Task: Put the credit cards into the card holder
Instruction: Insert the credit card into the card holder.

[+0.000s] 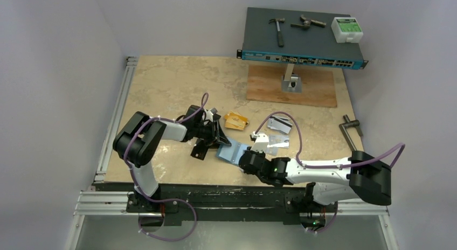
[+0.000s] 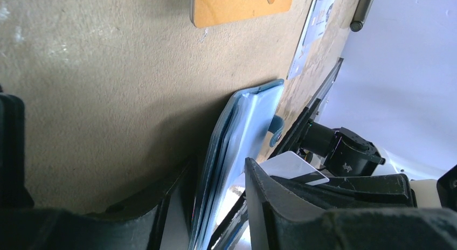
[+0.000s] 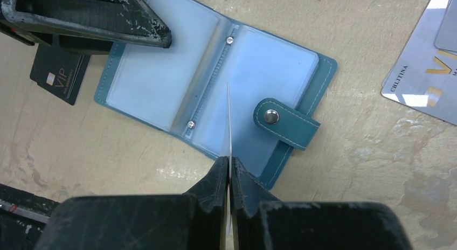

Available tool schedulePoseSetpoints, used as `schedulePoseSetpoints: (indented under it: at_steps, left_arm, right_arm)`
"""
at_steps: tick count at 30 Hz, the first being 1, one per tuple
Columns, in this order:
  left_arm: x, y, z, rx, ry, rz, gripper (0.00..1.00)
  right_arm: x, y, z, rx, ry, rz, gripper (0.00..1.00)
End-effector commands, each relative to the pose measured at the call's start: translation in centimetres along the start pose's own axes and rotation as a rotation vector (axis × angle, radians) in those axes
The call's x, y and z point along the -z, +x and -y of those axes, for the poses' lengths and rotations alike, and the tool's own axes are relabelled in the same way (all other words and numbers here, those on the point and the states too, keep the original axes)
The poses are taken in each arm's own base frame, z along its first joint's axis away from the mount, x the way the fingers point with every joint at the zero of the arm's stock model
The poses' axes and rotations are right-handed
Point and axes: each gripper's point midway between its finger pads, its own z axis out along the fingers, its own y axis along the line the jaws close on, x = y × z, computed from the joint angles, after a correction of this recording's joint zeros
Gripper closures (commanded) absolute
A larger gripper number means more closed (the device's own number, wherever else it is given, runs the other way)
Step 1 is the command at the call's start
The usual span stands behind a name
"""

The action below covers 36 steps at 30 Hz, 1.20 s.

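The teal-blue card holder (image 3: 302, 72) lies open on the table, its pale pockets up and its snap tab (image 3: 285, 123) to the right. It also shows in the top view (image 1: 232, 151). My right gripper (image 3: 228, 159) is shut on a silver-white card (image 3: 228, 115), held edge-on over the holder's right pocket. My left gripper (image 1: 218, 137) is part open at the holder's left half (image 2: 237, 147), one finger (image 3: 108, 18) on top of it. A black card (image 3: 59, 72) lies to the left. Orange-gold cards (image 1: 236, 120) and silver cards (image 1: 279, 126) lie behind.
A blue network switch (image 1: 302, 42) on a stand over a wooden board (image 1: 291, 85) sits at the back, with hammers and a white-green box on it. A metal clamp (image 1: 350, 126) lies at the right. Both arms crowd the table's front middle.
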Motion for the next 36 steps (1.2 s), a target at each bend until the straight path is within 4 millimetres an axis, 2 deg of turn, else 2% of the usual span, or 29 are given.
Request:
schedulePoseSetpoints:
  at_steps: [1, 5, 6, 9, 11, 14, 17, 22, 27, 36]
  left_arm:
    - [0.6, -0.6, 1.1, -0.053, 0.016, 0.016, 0.62]
    - [0.4, -0.6, 1.3, -0.063, 0.027, 0.009, 0.65]
    - [0.4, -0.5, 1.3, -0.064, 0.027, 0.005, 0.66]
    - [0.5, -0.4, 1.3, -0.067, 0.020, 0.001, 0.70]
    - [0.6, -0.3, 1.2, -0.057, 0.013, -0.006, 0.74]
    - [0.7, -0.1, 1.5, -0.055, 0.015, -0.015, 0.78]
    - [0.9, 0.2, 1.5, -0.048, 0.013, -0.029, 0.78]
    - [0.8, 0.4, 1.4, -0.038, 0.012, -0.035, 0.72]
    - [0.7, 0.7, 0.8, -0.035, 0.012, -0.028, 0.72]
    - [0.8, 0.7, 0.7, -0.036, 0.010, -0.017, 0.72]
  right_arm:
    - [0.0, -0.3, 1.5, 0.004, 0.072, 0.024, 1.00]
    - [1.4, -0.9, -2.0, -0.118, -0.153, 0.022, 1.00]
    - [1.8, -1.5, -2.3, -0.154, -0.191, 0.044, 1.00]
    - [2.5, -3.3, -2.4, -0.276, -0.266, 0.097, 1.00]
    - [2.3, -3.8, -2.2, -0.332, -0.287, 0.115, 1.00]
    - [0.7, -3.7, -1.3, -0.433, -0.292, 0.085, 1.00]
    - [-0.2, -3.8, -1.3, -0.528, -0.344, 0.072, 1.00]
    - [-1.0, -4.3, -1.9, -0.585, -0.384, 0.073, 1.00]
    - [-1.5, -4.8, -2.7, -0.638, -0.430, 0.074, 1.00]
    - [-2.5, -4.1, -2.7, -0.641, -0.407, 0.047, 1.00]
